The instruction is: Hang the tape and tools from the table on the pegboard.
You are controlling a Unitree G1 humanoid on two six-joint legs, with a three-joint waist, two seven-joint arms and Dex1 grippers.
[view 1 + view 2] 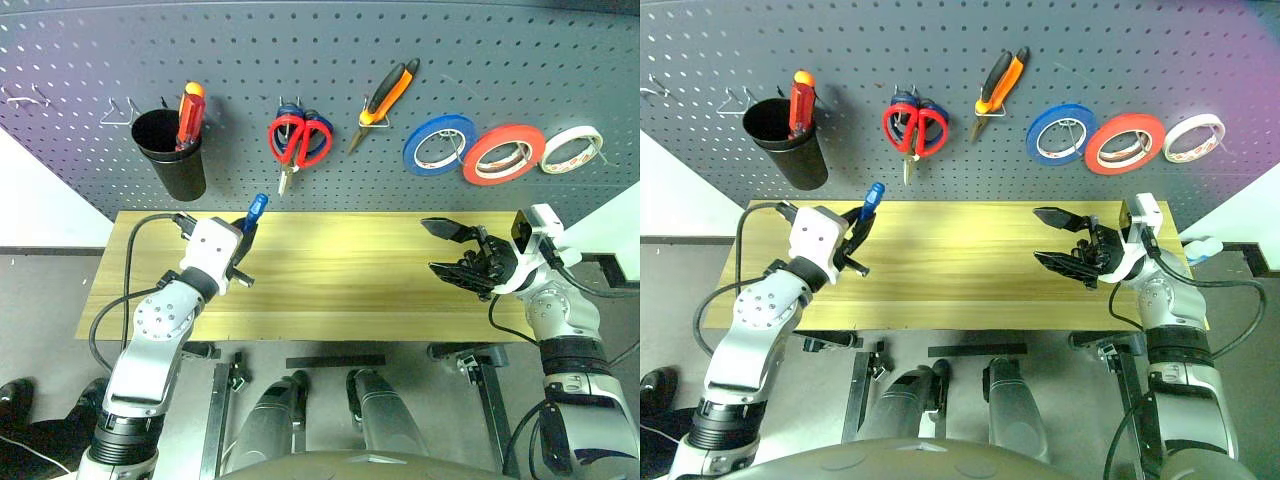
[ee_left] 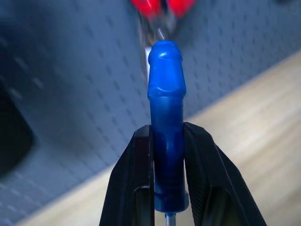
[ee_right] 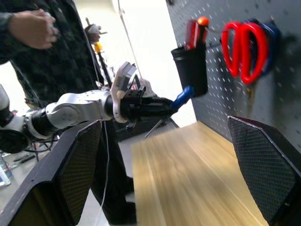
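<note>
Blue-handled screwdriver lifted over the table, the other tools and tape on the pegboard

The left gripper point(image 1: 243, 232) is clamped on the blue-handled screwdriver point(image 1: 256, 208) above the table point(image 1: 340, 270), near the black cup point(image 1: 170, 152). The right gripper point(image 1: 447, 248) hangs spread wide, holding nothing. On the pegboard point(image 1: 300, 60) hang the red-handled scissors point(image 1: 300, 140), pliers point(image 1: 385, 98) and red-orange tape point(image 1: 503, 154)

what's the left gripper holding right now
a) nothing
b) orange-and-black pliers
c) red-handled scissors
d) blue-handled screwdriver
d: the left gripper has both black fingers clamped on the blue-handled screwdriver, while the red-handled scissors and the pliers already hang on the pegboard.
</note>
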